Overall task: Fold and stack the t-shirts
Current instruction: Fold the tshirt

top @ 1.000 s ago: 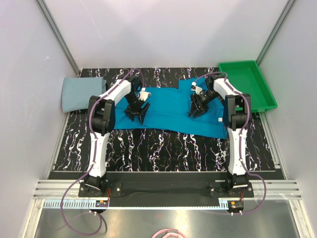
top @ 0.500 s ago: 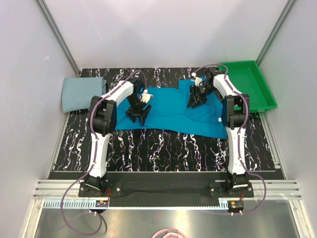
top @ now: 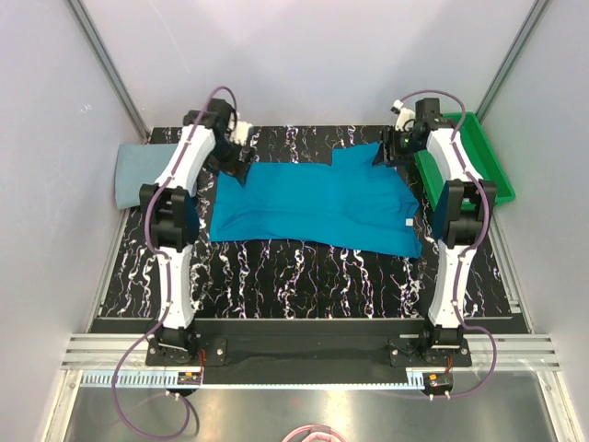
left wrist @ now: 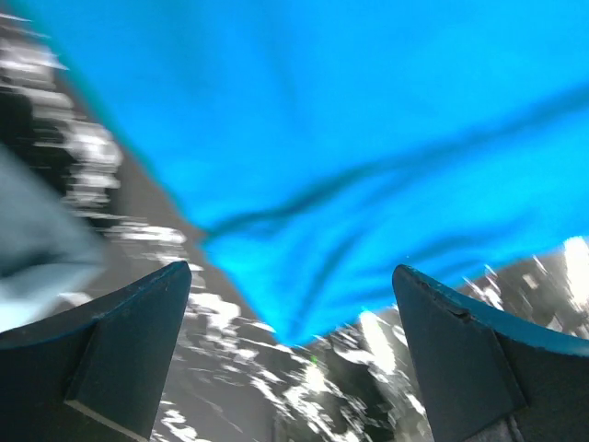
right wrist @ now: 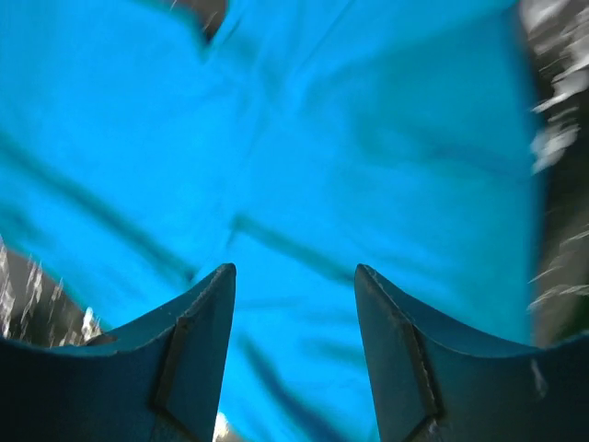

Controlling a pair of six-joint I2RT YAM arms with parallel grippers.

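Teal shirt (top: 317, 204) lies flat in the middle, folded in half lengthwise. The grey shirt (top: 143, 175) looks folded at the left. Left gripper (top: 239, 158) hangs wide open and right gripper (top: 385, 155) partly open, both empty, by the teal one's far corners.

Plain white walls (top: 304, 55) close in the back and both sides, joined by slanting aluminium posts (top: 106, 69). The bench (top: 304, 267) has a black, white-veined marble pattern. A green tray (top: 492, 170) sits at its far right corner. A metal rail (top: 304, 354) runs along its near edge.
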